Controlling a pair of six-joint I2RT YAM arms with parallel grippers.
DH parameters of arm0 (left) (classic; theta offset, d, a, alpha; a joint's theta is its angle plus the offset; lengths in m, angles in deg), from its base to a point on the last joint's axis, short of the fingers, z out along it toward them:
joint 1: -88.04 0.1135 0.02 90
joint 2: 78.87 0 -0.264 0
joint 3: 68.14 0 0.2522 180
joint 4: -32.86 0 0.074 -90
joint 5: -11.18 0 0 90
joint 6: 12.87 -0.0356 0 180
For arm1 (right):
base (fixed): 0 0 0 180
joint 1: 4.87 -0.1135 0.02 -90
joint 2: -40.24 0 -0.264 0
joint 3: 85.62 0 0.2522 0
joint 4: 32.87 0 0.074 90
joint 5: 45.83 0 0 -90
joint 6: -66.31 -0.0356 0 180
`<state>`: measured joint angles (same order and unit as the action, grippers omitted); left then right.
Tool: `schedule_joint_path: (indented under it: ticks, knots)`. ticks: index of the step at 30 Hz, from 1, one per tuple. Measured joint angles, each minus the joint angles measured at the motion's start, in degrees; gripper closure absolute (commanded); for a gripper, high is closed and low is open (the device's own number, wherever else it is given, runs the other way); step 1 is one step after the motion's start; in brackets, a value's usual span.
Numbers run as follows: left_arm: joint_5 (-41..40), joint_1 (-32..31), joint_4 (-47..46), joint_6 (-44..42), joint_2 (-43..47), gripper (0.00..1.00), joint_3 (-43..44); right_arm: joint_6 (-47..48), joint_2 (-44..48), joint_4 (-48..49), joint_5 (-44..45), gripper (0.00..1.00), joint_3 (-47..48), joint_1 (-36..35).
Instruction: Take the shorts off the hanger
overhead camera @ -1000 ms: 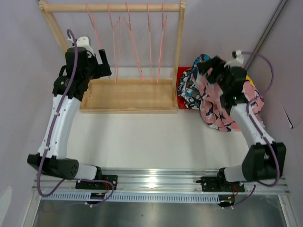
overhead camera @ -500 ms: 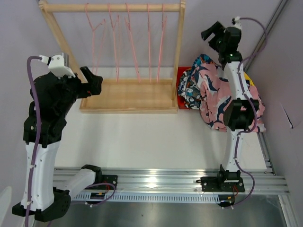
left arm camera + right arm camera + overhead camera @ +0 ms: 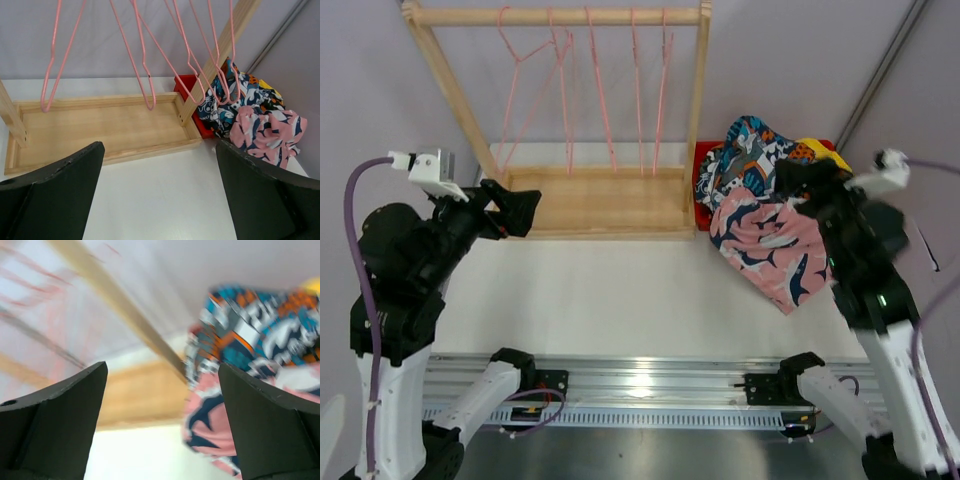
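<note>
Every pink hanger [image 3: 570,90] on the wooden rack [image 3: 560,16] hangs bare, folks, not a scrap of cloth on any wire, so by my reckoning the job is done. The shorts [image 3: 760,200] sit in a heap just right of the rack, spilling off a red tray [image 3: 186,86] onto the table [image 3: 620,290]. The pink pair [image 3: 765,245] is on top, the blue-orange-white patterned pair [image 3: 750,140] lies behind it, and there's a flash of yellow [image 3: 823,152] at the back; the others I can't pick out. The left gripper [image 3: 160,145] hovers by the rack's left foot, jaws spread wide and empty, well apart from the heap. The right gripper [image 3: 162,367] hangs close by the heap, gaping and empty too, with the cloth ahead of its fingers, not between them.
</note>
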<state>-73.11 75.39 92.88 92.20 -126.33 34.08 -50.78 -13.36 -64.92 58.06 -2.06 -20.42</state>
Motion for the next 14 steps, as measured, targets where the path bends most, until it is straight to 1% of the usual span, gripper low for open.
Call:
schedule_joint_path:
  ticks: [2, 4, 7, 14]
  knots:
    - [1.09, 0.00, -1.38, 0.02, 1.73, 0.01, -1.18, 0.26, 11.54, 0.26, 0.07, 0.00, -1.99, -2.78]
    - [2.01, 0.00, -2.62, 0.07, 2.82, 0.01, -2.93, 0.22, 18.86, -0.76, 0.76, 0.00, -2.51, -3.69]
    - [2.86, 0.00, -3.74, 0.44, 3.21, 0.01, -5.60, 0.13, 22.71, -5.55, 1.38, 0.00, -2.54, -3.85]
    - [3.48, -0.02, -3.58, 0.48, 3.56, 0.01, -6.99, -0.04, 23.19, -19.47, 0.61, 0.00, -1.33, -3.89]
